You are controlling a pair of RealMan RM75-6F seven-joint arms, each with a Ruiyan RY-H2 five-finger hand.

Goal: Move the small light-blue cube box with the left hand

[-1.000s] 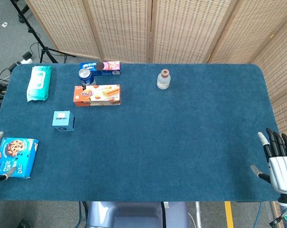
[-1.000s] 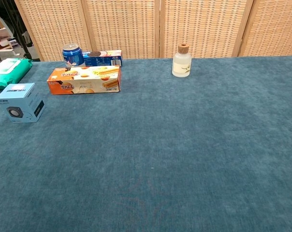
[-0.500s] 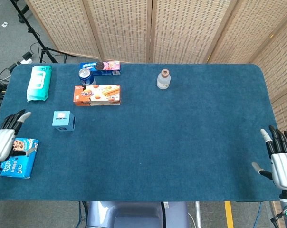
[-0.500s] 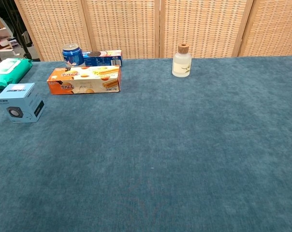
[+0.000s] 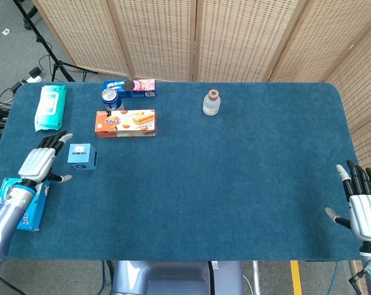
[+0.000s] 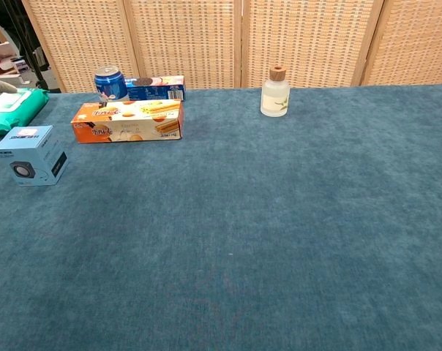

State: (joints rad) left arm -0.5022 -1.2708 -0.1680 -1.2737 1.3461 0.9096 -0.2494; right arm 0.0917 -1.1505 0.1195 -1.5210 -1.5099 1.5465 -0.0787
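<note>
At the far left, a blue cookie pack (image 5: 19, 203) lay under the left forearm, its print too small to read. The left hand (image 5: 39, 162) hovered over the counter (image 5: 234, 184), fingers spread and holding nothing. Beyond it lay a green wipes pack (image 5: 50, 107). Just right of the fingertips, not touching, sat the cube (image 5: 82, 155): a small light-blue box with a white label on top and, in the chest view, a dark round speaker picture on its front (image 6: 31, 155); the label's writing was illegible. Farther from the hand stood a blue can (image 5: 112, 98), a blue-and-pink biscuit box (image 5: 136, 86) behind it, and an orange box (image 5: 125, 122) showing wafer sticks, lettering unreadable. Well to the right stood a pale bottle (image 5: 212, 102) with a cork-coloured cap. At the far right edge, the right hand (image 5: 362, 209) was held off the counter, fingers straight, apart and empty.
</note>
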